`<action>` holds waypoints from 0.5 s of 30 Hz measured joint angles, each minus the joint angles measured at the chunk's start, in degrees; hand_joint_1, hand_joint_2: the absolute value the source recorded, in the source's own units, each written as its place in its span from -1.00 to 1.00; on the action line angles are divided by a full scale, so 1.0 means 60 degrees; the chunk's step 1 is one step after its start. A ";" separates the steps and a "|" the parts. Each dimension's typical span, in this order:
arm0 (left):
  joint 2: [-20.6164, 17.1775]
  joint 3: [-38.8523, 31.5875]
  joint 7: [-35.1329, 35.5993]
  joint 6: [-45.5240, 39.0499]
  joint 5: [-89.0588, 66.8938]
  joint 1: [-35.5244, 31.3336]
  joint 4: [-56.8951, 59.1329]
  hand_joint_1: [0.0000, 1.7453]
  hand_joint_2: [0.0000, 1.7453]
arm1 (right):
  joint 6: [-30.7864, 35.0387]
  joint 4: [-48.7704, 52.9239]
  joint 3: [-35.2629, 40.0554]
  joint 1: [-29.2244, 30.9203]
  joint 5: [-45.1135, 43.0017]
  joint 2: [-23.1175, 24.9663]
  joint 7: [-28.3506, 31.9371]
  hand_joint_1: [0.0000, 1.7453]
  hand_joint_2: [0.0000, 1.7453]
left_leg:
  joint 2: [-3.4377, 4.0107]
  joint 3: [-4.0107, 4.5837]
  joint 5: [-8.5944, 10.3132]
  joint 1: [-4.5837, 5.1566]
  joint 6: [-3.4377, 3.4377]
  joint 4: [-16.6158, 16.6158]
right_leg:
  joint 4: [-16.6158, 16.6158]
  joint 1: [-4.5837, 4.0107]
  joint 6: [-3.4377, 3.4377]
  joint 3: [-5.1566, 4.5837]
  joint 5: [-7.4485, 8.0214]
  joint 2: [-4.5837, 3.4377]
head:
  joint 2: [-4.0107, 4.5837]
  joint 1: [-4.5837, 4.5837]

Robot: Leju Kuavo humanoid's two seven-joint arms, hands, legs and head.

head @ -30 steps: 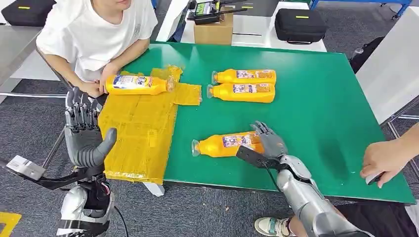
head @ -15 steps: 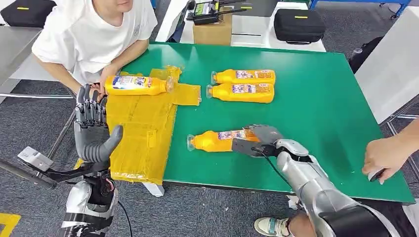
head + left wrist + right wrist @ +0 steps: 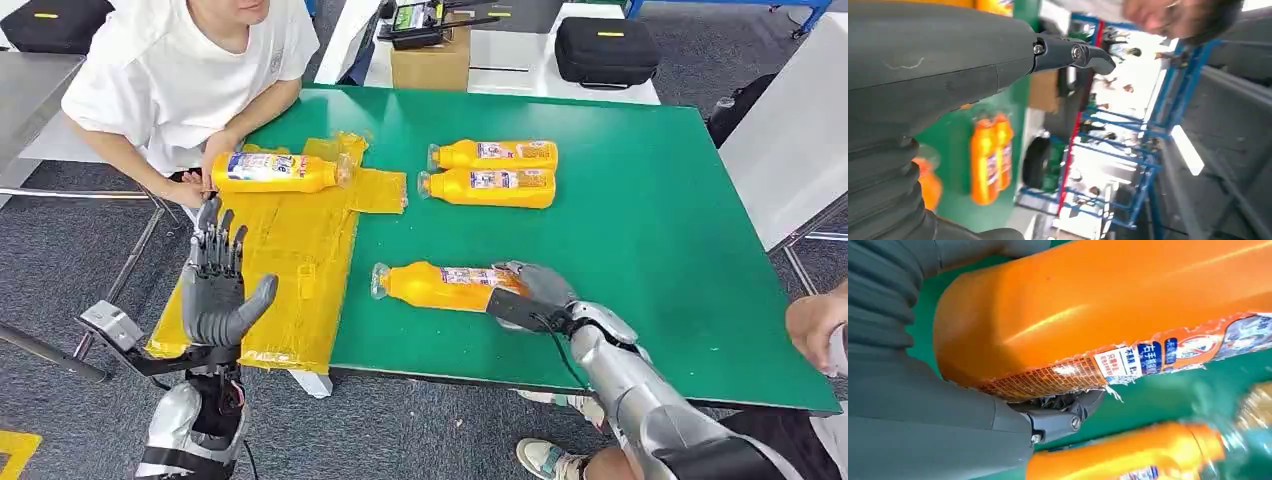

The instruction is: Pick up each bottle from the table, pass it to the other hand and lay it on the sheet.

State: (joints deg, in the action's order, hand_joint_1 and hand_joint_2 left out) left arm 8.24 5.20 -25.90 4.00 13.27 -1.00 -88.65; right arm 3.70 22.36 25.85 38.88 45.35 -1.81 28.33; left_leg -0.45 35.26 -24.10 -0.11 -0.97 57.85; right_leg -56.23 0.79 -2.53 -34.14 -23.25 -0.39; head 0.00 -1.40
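Observation:
My right hand (image 3: 535, 292) grips the base end of an orange bottle (image 3: 440, 286), cap pointing toward the yellow sheet (image 3: 295, 255); the right wrist view has the bottle (image 3: 1108, 305) pressed against my palm and thumb (image 3: 1053, 422). My left hand (image 3: 222, 292) stands open, fingers up and apart, over the sheet's near left part, holding nothing. Another bottle (image 3: 275, 172) lies at the sheet's far end with a person's hand (image 3: 213, 158) on it. Two more bottles (image 3: 495, 155) (image 3: 490, 187) lie side by side on the green table (image 3: 640, 200), also seen as the pair of bottles (image 3: 990, 160).
A person in a white shirt (image 3: 190, 70) sits at the table's far left corner. Another person's hand (image 3: 815, 325) is at the right edge. A cardboard box (image 3: 430, 62) and a black case (image 3: 605, 50) stand beyond the table.
My right hand has closed on the bottle. My left hand has moved right over the sheet. The person's hand at the right has drawn back.

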 measured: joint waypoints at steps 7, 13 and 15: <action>0.0316 0.0629 0.0568 -0.0418 0.0477 0.0895 0.0233 -1.00 1.00 | 0.0735 0.2561 -0.1226 -0.2084 -0.3130 0.0768 0.1019 1.00 1.00 | -0.0014 0.0027 -0.0003 -0.0008 0.0003 -0.0002 | -0.0002 -0.0006 0.0004 -0.0026 -0.0013 0.0004 | 0.0000 0.0007; 0.0390 0.0972 0.0528 -0.0568 0.0484 0.1120 0.0415 -1.00 1.00 | 0.0761 0.4053 -0.1537 -0.2873 -0.3507 0.1016 0.0932 1.00 1.00 | -0.0013 0.0033 -0.0002 -0.0005 0.0003 -0.0002 | 0.0000 -0.0001 0.0004 -0.0029 -0.0012 0.0006 | 0.0000 0.0011; 0.0390 0.0991 0.0535 -0.0583 0.0484 0.1123 0.0452 -1.00 1.00 | 0.0764 0.4287 -0.1592 -0.2981 -0.3598 0.1016 0.0965 1.00 1.00 | -0.0013 0.0032 0.0000 -0.0002 0.0000 -0.0002 | 0.0001 0.0001 0.0002 -0.0028 -0.0010 0.0006 | 0.0000 0.0011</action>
State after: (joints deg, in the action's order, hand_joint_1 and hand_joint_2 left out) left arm 10.58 11.15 -22.69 0.50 16.17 5.74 -85.94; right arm 8.28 48.09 16.30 20.99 23.76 4.28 34.12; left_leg -0.53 35.46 -24.09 -0.12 -0.97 57.84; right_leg -56.23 0.79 -2.51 -34.31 -23.31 -0.35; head 0.00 -1.33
